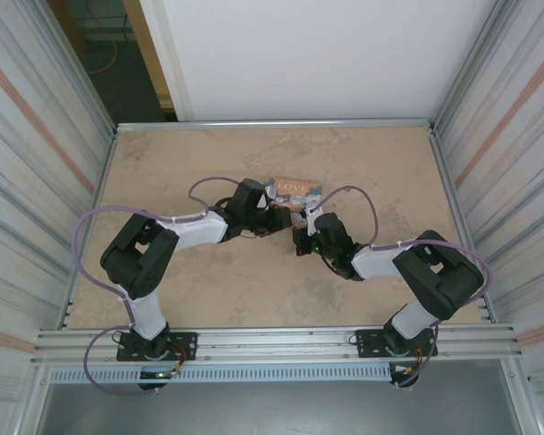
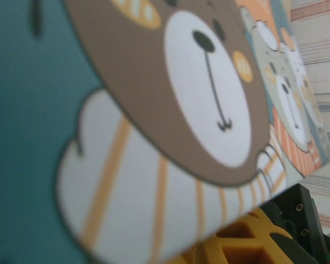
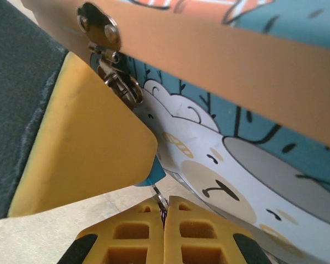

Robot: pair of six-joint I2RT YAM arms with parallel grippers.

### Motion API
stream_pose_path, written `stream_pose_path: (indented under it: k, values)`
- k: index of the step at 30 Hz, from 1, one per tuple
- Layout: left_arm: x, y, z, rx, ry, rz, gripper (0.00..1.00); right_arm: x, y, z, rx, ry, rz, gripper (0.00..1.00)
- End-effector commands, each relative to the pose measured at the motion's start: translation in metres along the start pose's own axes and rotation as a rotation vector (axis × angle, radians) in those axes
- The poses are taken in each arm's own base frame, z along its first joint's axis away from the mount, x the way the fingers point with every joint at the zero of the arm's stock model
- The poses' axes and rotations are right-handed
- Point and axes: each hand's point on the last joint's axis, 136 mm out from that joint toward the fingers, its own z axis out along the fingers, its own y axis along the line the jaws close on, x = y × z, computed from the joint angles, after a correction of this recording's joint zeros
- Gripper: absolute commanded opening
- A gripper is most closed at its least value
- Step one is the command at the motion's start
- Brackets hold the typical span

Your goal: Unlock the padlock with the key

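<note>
On the left, the left gripper (image 1: 275,220) is pressed close against the tin box (image 1: 290,188). One broad yellow pad (image 3: 82,143) lies over the spot below the box's silvery hasp (image 3: 113,71), but I cannot tell whether its jaws are clamped or loose. Just past that pad's edge a sliver of teal shows: the padlock (image 3: 155,175), hanging at the box's front under the hasp and mostly hidden. It is a tiny thing, light and rigid, with a smooth painted body and a thin shackle, so it is likely to swing or twist away unless it is braced by its flat sides. To the right, the right gripper (image 3: 165,208) has its two yellow fingers squeezed together on a thin silvery piece, probably the key (image 3: 160,197), pointing up toward the lock's underside. A key that slim is stiff but slick and could pivot between the pads, so it is best pinched at the bow. The only legible writing is "LOVE" on the lid, and the box sides carry cartoon bears
</note>
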Motion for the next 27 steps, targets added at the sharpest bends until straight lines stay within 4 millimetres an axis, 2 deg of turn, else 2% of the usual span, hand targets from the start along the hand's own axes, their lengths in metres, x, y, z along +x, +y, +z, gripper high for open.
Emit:
stream_pose_path:
  k: [1,7,12,20,27]
  values:
    - [0.037,-0.02,0.009,0.114,0.15,0.015,0.28,-0.021,0.011,0.003,-0.059,-0.095,0.007,0.0]
    - [0.038,-0.009,0.016,0.098,0.154,0.003,0.33,0.0,-0.001,0.008,-0.038,-0.045,0.045,0.0]
    - [0.035,-0.005,0.013,0.091,0.148,-0.001,0.39,0.016,-0.007,0.011,-0.029,-0.01,0.071,0.0]
    - [0.031,0.0,-0.004,0.064,0.121,0.018,0.47,0.034,-0.01,0.015,-0.028,0.039,0.094,0.0]
    - [0.025,0.002,-0.028,0.049,0.054,0.03,0.54,0.039,-0.008,0.014,-0.04,0.073,0.111,0.0]
